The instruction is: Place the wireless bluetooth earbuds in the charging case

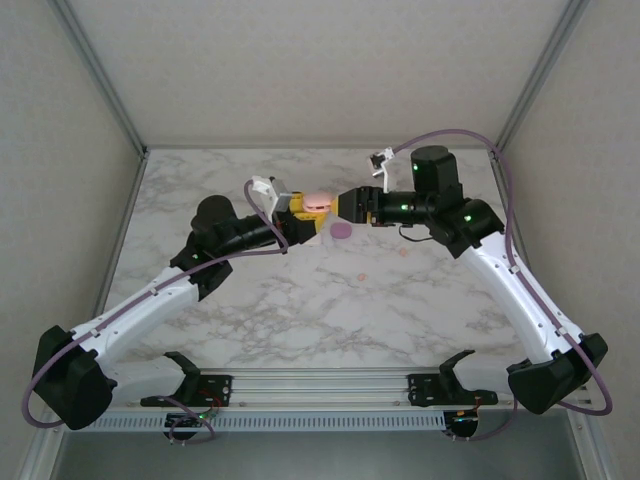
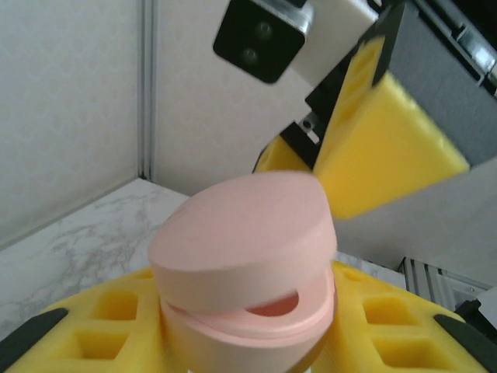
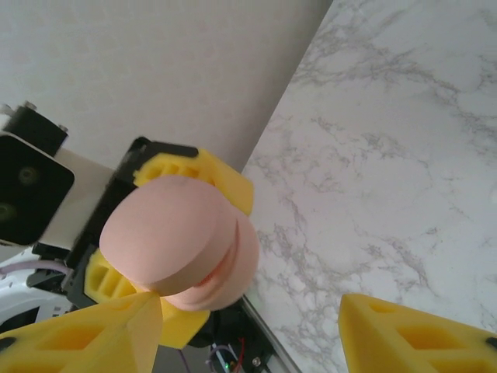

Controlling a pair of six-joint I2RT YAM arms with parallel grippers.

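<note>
A peach-pink charging case (image 1: 316, 203) is held above the table's far middle, with my left gripper (image 1: 303, 214) shut on its lower half. The left wrist view has the case (image 2: 241, 233) between the yellow pads (image 2: 109, 318), its lid tilted up a crack over a recess. My right gripper (image 1: 346, 205) faces it from the right, open. One of its yellow fingers (image 2: 380, 148) hangs close by the lid's edge. From the right wrist, the case (image 3: 175, 233) sits by the left finger (image 3: 116, 334) of that gripper (image 3: 248, 311). Two tiny peach earbuds (image 1: 362, 276) (image 1: 403, 252) lie on the marble.
A purple pebble-shaped case (image 1: 342, 230) lies on the marble table (image 1: 300, 310) just below the two grippers. Grey walls close in the left, right and back. The arms' base rail (image 1: 320, 385) runs along the near edge.
</note>
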